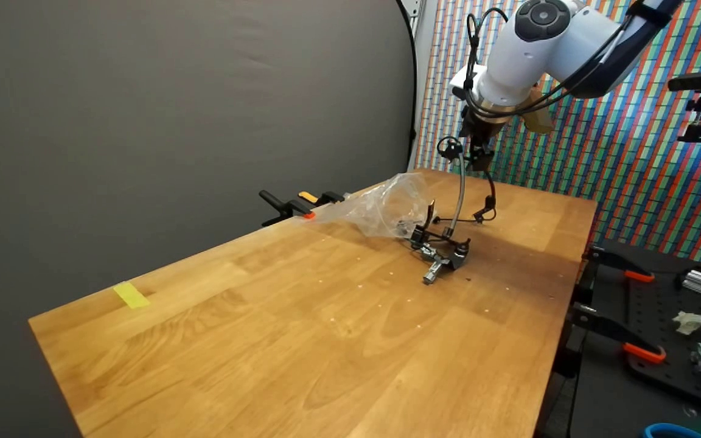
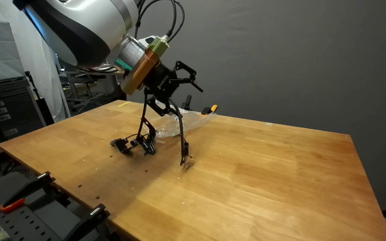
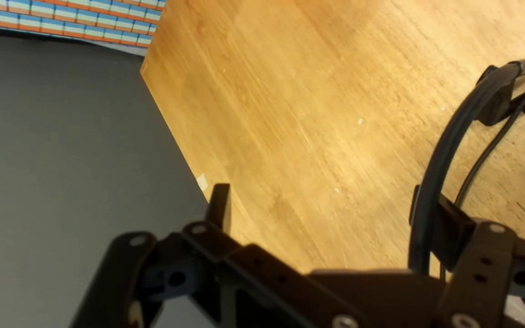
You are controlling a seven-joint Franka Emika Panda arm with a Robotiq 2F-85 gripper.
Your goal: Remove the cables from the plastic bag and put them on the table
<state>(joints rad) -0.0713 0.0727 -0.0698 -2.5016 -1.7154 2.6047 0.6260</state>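
A dark cable (image 2: 182, 134) hangs over the gripper, with its two sides reaching down to the wooden table (image 2: 263, 174). It shows in both exterior views (image 1: 461, 188). Its black and metal connector ends (image 1: 439, 261) lie on the table. My gripper (image 2: 190, 103) is above the table, tilted, with its fingers spread wide. In the wrist view the fingers (image 3: 319, 205) are apart with bare wood seen between them. There the cable (image 3: 440, 168) passes across the right finger. The clear plastic bag (image 1: 381, 207) lies crumpled and puffed out near the table's edge, beside the connectors. Its contents are unclear.
Clamps (image 1: 286, 207) grip the table edge beside the bag. Yellow tape (image 1: 131, 295) marks the same edge. A black side bench (image 1: 606, 395) with orange-tipped clamps (image 1: 642, 353) stands against the opposite edge. A grey backdrop (image 2: 280, 67) rises behind the table.
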